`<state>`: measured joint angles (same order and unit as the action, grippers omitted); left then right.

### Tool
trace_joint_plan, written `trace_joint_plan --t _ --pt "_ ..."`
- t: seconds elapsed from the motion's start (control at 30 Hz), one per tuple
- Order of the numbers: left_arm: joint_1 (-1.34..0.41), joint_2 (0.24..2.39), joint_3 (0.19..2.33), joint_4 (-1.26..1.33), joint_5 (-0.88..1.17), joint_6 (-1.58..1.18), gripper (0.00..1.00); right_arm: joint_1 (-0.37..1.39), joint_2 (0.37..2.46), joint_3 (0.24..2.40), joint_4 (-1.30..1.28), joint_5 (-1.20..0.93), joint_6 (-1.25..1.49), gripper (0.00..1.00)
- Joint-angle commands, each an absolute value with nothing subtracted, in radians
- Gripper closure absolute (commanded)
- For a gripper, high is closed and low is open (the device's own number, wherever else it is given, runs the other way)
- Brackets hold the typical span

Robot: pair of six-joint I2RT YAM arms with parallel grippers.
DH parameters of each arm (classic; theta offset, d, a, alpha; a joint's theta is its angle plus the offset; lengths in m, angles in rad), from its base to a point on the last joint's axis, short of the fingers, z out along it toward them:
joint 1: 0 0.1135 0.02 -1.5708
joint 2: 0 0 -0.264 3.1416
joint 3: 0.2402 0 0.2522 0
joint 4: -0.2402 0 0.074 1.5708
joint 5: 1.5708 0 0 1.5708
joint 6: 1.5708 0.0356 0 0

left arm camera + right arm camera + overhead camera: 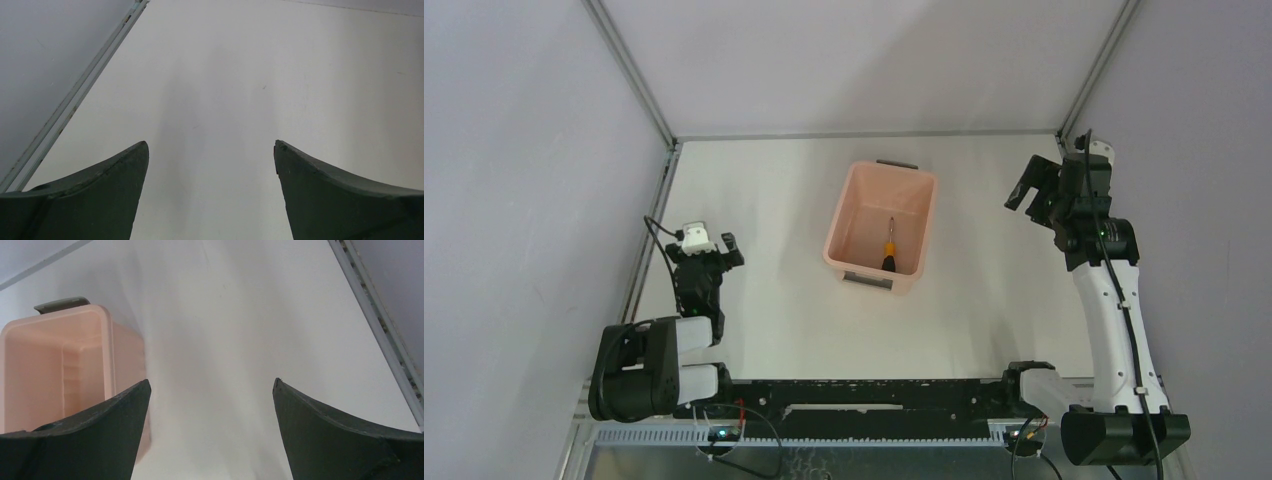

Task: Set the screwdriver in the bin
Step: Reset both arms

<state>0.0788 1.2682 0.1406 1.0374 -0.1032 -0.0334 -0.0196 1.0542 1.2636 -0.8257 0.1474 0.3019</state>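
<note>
A plain white counter [764, 300] fills the enclosure, closed in by pale grey-lilac walls [534, 150] on the left, back and right, with metal rails [629, 70] running up the two far corners and along the counter's left edge. The bin [856, 190] stands near the middle of the counter, a little toward the far side, its long axis running roughly near to far and slightly skewed; a dark grey handle [896, 163] shows at its far short end and another at the near one. The screwdriver [888, 247] lies inside on the bin's floor, right of centre and toward the near end, yellow-orange and black handle nearest the camera and thin shaft pointing away; from above it seems to lie flat, though it is too small to be sure. The left tool [724, 252] sits low over the counter's left side, well apart from the bin, its fingers spread wide with only bare counter between them in the left wrist view. The right tool [1029, 200] is raised at the far right, also spread wide and holding nothing; its wrist view catches the bin's far corner past its left finger.
</note>
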Motion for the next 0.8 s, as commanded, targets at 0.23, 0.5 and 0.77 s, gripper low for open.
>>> trace_joint_plan --t 0.23,0.5,0.77 --pt "0.073 1.259 0.185 1.072 -0.114 -0.017 0.00 -0.027 1.011 1.269 -0.835 0.168 0.336 0.00" --pt "0.072 1.256 0.186 1.072 -0.113 -0.017 0.00 -0.027 1.011 1.241 -0.828 0.161 0.337 0.00" --pt "0.072 1.256 0.184 1.072 -0.113 -0.016 0.00 -0.027 0.983 1.211 -0.802 0.130 0.330 0.00"
